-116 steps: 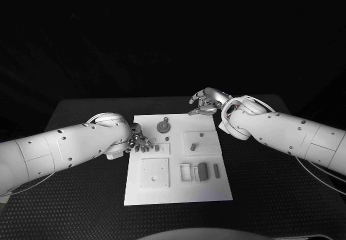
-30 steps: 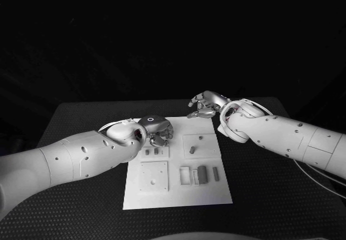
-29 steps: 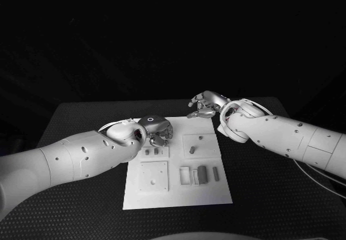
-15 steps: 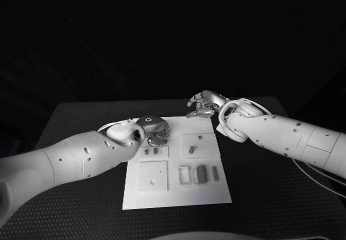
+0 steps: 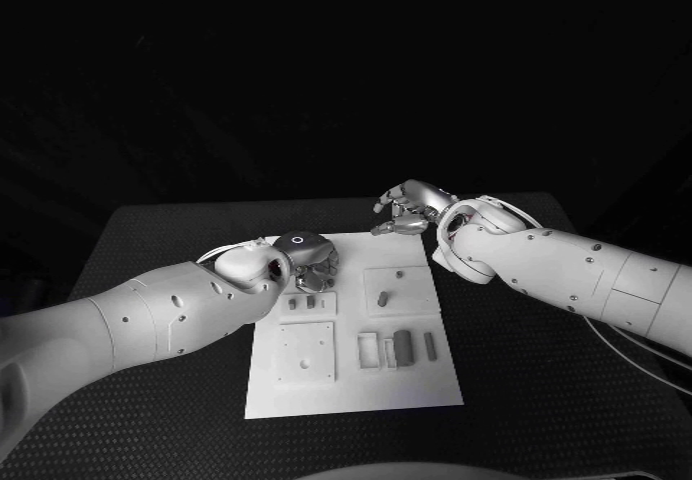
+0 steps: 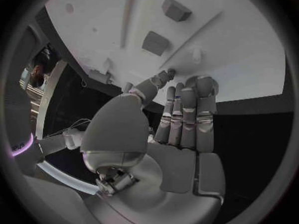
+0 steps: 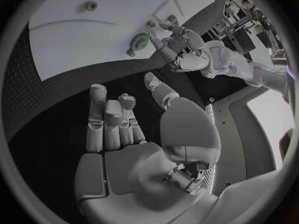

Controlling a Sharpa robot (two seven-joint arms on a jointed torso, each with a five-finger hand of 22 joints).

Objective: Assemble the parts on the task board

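Task board [image 5: 353, 375] lies centre frame in the head view with small grey parts [image 5: 404, 346] on it; left hand [image 5: 315, 262] poised over its upper-left area, grasp indeterminable; right hand [image 5: 408, 208] off its upper-right corner, fingers loosely apart, empty.

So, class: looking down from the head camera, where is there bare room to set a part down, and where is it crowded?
Free: the near strip of the task board, below the square plate and the slotted pieces; also the black table right of the board. Crowded: the board's far end, where the left hand hovers and the right hand hangs beyond.
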